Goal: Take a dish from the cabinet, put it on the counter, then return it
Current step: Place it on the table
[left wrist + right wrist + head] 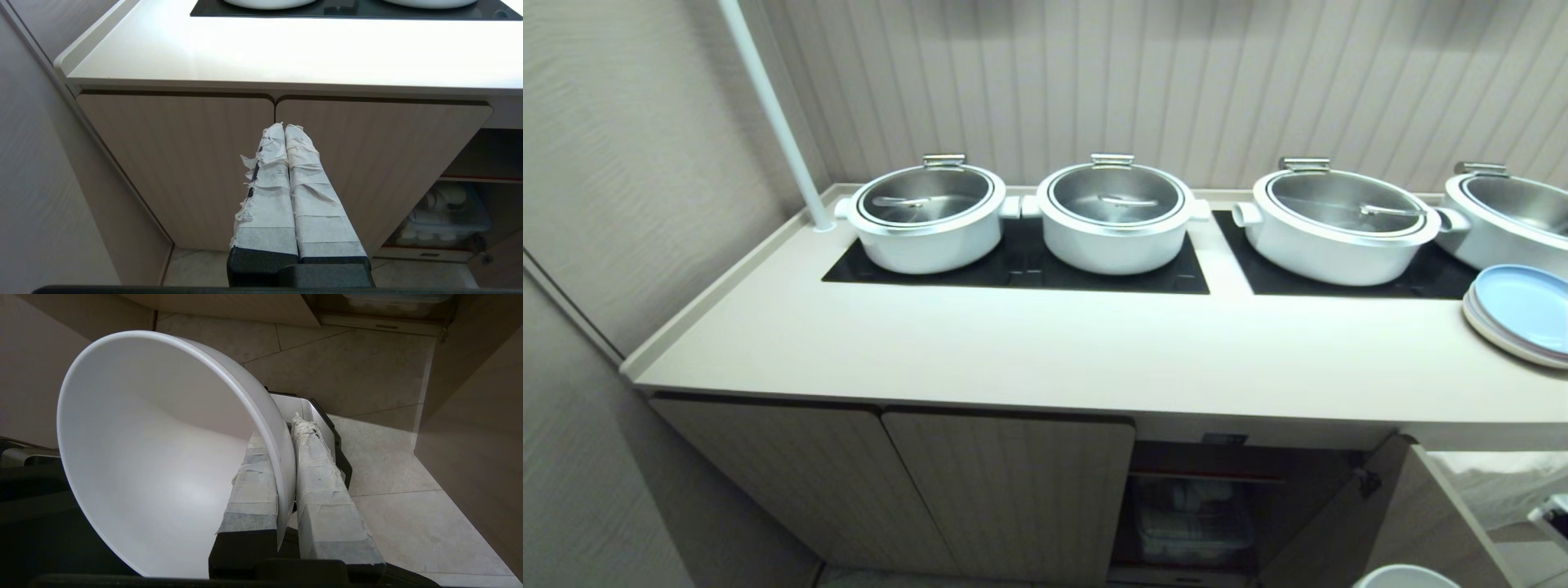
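Right end effector (286, 457) clamped on dish (155, 457) rim, low over floor (388, 498); desk (1045, 351) above and ahead. Left end effector (286, 134) closed, empty, parked.

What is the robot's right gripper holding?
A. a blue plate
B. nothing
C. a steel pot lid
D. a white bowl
D. In the right wrist view the right gripper pinches the rim of the white bowl, one finger inside the wall and one outside.

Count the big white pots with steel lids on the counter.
4, in a row on the black cooktop panels: far left, centre left, centre right, and far right, cut by the picture's edge. More may sit beyond it.
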{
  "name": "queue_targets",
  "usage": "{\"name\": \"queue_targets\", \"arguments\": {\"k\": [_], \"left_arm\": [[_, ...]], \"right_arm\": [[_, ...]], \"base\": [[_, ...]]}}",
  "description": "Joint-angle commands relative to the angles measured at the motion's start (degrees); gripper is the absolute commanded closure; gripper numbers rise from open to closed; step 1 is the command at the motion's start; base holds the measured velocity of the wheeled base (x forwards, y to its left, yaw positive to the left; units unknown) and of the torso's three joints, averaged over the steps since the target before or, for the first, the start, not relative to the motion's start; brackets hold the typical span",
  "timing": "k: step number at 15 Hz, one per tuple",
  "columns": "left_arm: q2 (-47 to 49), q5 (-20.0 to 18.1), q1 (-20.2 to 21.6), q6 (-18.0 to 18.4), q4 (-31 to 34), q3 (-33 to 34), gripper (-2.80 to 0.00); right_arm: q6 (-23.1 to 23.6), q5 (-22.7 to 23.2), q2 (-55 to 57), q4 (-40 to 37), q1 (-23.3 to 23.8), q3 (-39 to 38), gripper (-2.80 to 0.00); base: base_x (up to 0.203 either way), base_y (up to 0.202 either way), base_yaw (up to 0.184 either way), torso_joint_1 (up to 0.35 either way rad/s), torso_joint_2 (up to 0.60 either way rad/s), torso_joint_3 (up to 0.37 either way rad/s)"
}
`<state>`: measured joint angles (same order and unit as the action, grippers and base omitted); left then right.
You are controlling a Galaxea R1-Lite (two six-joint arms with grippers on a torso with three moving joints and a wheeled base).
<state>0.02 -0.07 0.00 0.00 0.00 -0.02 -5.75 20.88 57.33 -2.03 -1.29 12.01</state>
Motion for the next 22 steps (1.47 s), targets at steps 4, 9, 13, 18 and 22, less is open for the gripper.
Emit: {"name": "queue_targets", "arguments": {"k": [4,9,13,18,22], "left_arm": [[0.0,0.1,0.0,0.0,0.0,0.0,0.0],[0.0,0.0,0.0,0.0,0.0,0.0,0.0],[0.0,0.0,0.0,0.0,0.0,0.0,0.0],[0.0,0.0,0.0,0.0,0.0,0.0,0.0],[0.0,0.1,0.0,0.0,0.0,0.0,0.0]], "right_arm": [[0.0,0.1,-0.1,0.0,0.0,0.0,0.0],[0.0,0.0,0.1,0.1,0.8,0.1,0.0],[0.0,0.0,0.4,0.2,0.7,0.3,0.0],[0.7,0.1,1.2,0.4,0.7,0.5,0.0],[0.6,0.1,1.8,0.3,0.7,1.6,0.0]], "base": [[0.0,0.0,0.0,0.066,-0.13,-0.066],[0.0,0.0,0.0,0.06,-0.12,-0.063],[0.0,0.0,0.0,0.067,-0.12,-0.064],[0.0,0.0,0.0,0.054,-0.12,-0.051],[0.0,0.0,0.0,0.06,-0.12,-0.061]]}}
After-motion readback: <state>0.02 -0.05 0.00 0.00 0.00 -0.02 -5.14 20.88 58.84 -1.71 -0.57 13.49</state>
